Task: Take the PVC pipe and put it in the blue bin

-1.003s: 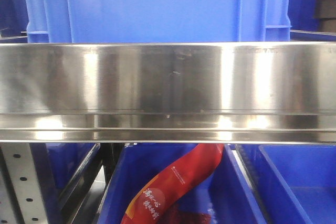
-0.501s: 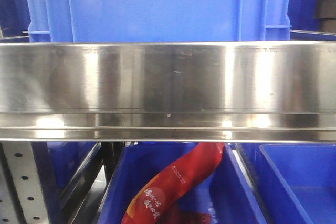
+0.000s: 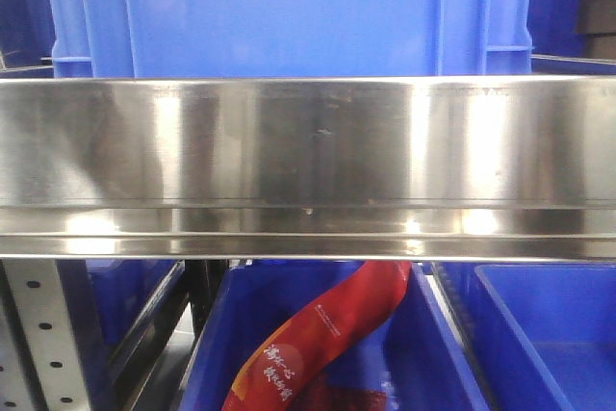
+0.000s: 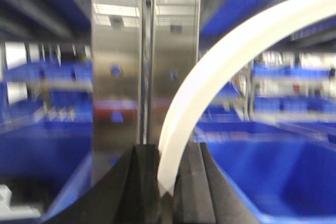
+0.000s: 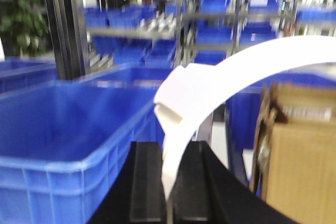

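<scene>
the left gripper (image 4: 167,157) has its black fingers (image 4: 140,182) closed on the pvc pipe (image 4: 202,77), a white strip arcing up and right, blurred, before a steel upright (image 4: 118,66). the right gripper (image 5: 169,155) likewise pinches a second white curved piece (image 5: 202,90) beside an open blue bin (image 5: 58,166) and a cardboard box (image 5: 299,156). in the front view, a blue crate (image 3: 289,12) sits above a steel shelf rail (image 3: 308,156); a red packet (image 3: 322,329) lies below it.
</scene>
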`<state>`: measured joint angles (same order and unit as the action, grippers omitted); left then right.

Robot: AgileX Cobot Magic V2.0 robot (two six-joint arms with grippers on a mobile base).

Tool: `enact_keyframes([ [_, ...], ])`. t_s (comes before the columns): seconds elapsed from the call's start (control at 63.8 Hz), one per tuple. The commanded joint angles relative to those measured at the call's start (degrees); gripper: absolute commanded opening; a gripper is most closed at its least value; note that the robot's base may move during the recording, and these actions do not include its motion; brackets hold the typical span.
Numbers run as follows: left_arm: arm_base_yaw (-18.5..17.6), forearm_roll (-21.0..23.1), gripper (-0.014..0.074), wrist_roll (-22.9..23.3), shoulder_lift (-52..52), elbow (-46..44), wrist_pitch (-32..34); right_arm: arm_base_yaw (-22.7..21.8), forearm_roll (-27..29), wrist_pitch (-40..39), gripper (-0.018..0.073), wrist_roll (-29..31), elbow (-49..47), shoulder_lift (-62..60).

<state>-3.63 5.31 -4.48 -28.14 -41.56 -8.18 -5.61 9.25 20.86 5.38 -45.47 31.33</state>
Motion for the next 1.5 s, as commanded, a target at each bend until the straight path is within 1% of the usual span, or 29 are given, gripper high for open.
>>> enact_keyframes([
  [0.0, -0.1, 1.0, -0.0111, 0.2, -3.6, -4.3, -6.8, 0.9, 0.7, 3.2, -0.0155, 0.3, -2.6, 2.9],
  [0.094, -0.1, 1.1, -0.0111, 0.2, -8.3, -9.3, -12.8, 3.1, 0.7, 6.8, -0.0155, 0.3, -5.7, 6.7],
  [0.157, -0.7, 1.4, -0.0111, 0.1, -11.5, -12.6, -14.6, 5.6, 0.7, 8.3, -0.0155, 0.3, -7.7, 9.6],
  [0.235, -2.6, 2.0, -0.0111, -0.3, -14.8, -16.0, -16.2, 9.3, 0.7, 8.7, -0.0155, 0.3, -10.1, 12.8],
  [0.329, -6.7, 2.0, -0.0111, -2.7, -19.0, -20.2, -17.5, 13.2, 0.7, 7.7, -0.0155, 0.3, -12.5, 17.3],
  [0.392, -10.6, 2.0, -0.0111, -4.1, -21.6, -22.4, -17.6, 15.4, 0.7, 7.2, -0.0155, 0.3, -14.6, 20.3],
  [0.486, -15.8, 1.9, -0.0111, -4.2, -26.1, -26.0, -16.4, 18.2, 0.7, 7.2, -0.0155, 0.3, -17.9, 25.0],
  [0.58, -19.6, 1.9, -0.0111, -4.2, -31.0, -30.0, -14.1, 20.2, 0.7, 7.3, -0.0155, 0.3, -22.2, 29.3],
  [0.611, -20.3, 1.9, -0.0111, -4.2, -32.6, -31.4, -13.1, 20.7, 0.7, 7.3, -0.0155, 0.3, -23.6, 30.7],
  [0.705, -21.6, 1.9, -0.0111, -4.2, -38.0, -36.1, -11.4, 21.6, 0.7, 7.4, -0.0155, 0.3, -28.5, 35.5],
  [0.878, -21.7, 1.9, -0.0111, -4.2, -47.7, -43.3, -9.2, 21.7, 0.7, 7.5, -0.0155, 0.3, -36.0, 43.8],
  [1.05, -21.7, 1.9, -0.0111, -4.2, -54.8, -45.4, -8.0, 21.7, 0.7, 7.5, -0.0150, 0.3, -38.3, 48.9],
  [1.16, -21.7, 3.2, -0.0111, -4.2, -56.5, -45.4, -8.5, 21.7, 0.7, 7.6, -0.0083, 0.3, -38.3, 49.7],
  [1.222, -21.7, 3.5, -0.0111, -4.2, -57.1, -45.4, -8.8, 21.7, 0.8, 8.3, 0.0001, 0.3, -38.3, 49.7],
  [1.269, -21.7, 3.5, -0.0108, -4.2, -57.2, -45.4, -9.2, 21.7, 0.8, 8.3, 0.0082, 0.3, -38.3, 49.7],
  [1.316, -21.7, 3.6, -0.0090, -4.2, -57.3, -45.4, -9.5, 21.7, 0.8, 8.3, 0.0139, 0.3, -38.3, 49.7],
  [1.379, -21.7, 3.7, -0.0032, -4.2, -57.3, -45.4, -10.3, 21.7, 0.8, 8.3, 0.0209, 0.3, -38.3, 49.7],
  [1.489, -21.7, 3.7, 0.0148, -4.2, -57.3, -45.4, -11.0, 21.7, 1.5, 8.3, 0.0274, 0.3, -38.3, 49.7],
])
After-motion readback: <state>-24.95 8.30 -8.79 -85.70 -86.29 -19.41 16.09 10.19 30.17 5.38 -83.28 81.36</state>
